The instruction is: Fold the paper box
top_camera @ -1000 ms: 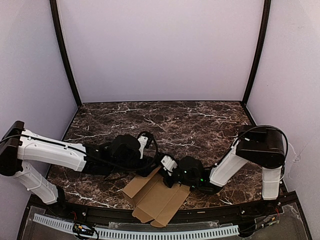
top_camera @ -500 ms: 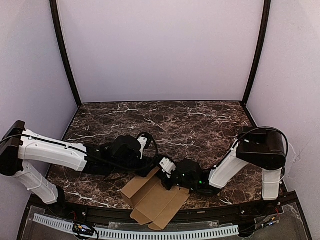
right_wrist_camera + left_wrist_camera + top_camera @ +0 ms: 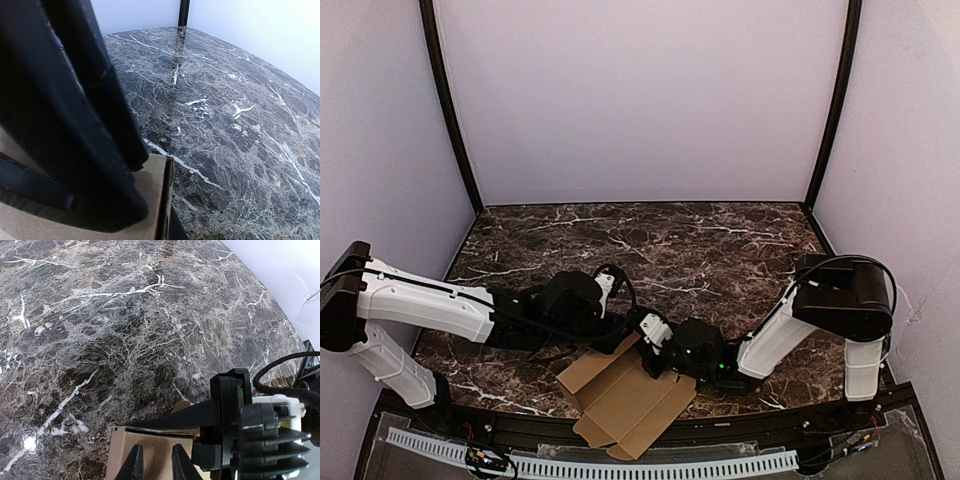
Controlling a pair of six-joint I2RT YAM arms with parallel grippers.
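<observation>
The paper box (image 3: 625, 405) is a partly folded tan die-cut sheet, its left side standing up, lying at the table's near edge, partly overhanging it. My right gripper (image 3: 650, 350) is at the sheet's far edge. In the right wrist view (image 3: 157, 200) one black finger lies on top of the cardboard (image 3: 155, 175) and a dark finger shows under its edge, so the gripper is shut on it. My left gripper (image 3: 623, 335) is just left of it. In the left wrist view (image 3: 156, 462) its fingertips (image 3: 134, 465) stand slightly apart over the cardboard (image 3: 120, 450), holding nothing. The right gripper's finger (image 3: 175, 421) lies along the sheet's far edge.
The dark marble table (image 3: 700, 250) stretches back to the white walls, with black corner posts (image 3: 450, 120) at the back. A black rail and white cable strip (image 3: 620, 465) run below the table's near edge, under the sheet's overhang.
The right gripper has moved a little left and nearer, and the sheet has moved with it, further over the near edge. The left arm has hardly moved.
</observation>
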